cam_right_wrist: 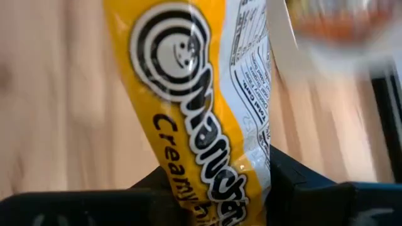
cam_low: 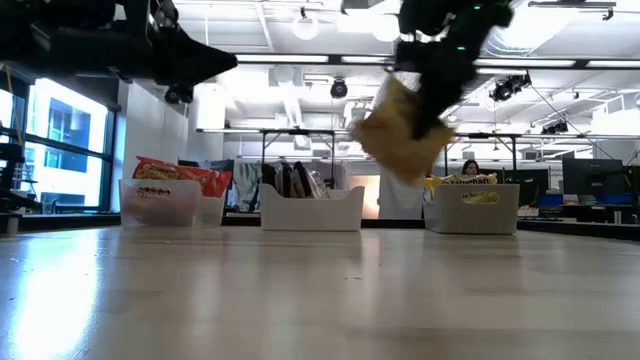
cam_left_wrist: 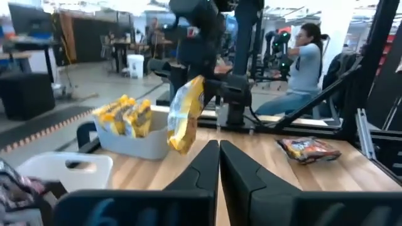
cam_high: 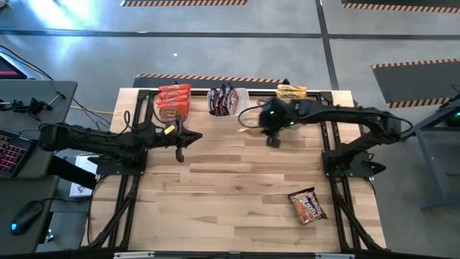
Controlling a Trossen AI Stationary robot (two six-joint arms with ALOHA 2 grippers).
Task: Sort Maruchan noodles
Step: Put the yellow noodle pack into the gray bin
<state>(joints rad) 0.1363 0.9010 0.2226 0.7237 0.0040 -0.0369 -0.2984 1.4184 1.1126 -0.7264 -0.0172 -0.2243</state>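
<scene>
Yellow packet (cam_right_wrist: 207, 107) hangs clamped in the right gripper (cam_high: 272, 137) above the table (cam_high: 237, 187); left gripper (cam_high: 180, 147) hovers closed, empty

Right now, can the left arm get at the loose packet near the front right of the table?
Probably not easily. The left gripper sits shut at the left-centre, the loose packet lies across the table below the right arm's base, and the right gripper is busy holding a yellow packet.

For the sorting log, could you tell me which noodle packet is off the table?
The yellow packet, gripped by the right gripper; the remaining loose packet lies flat.
</scene>
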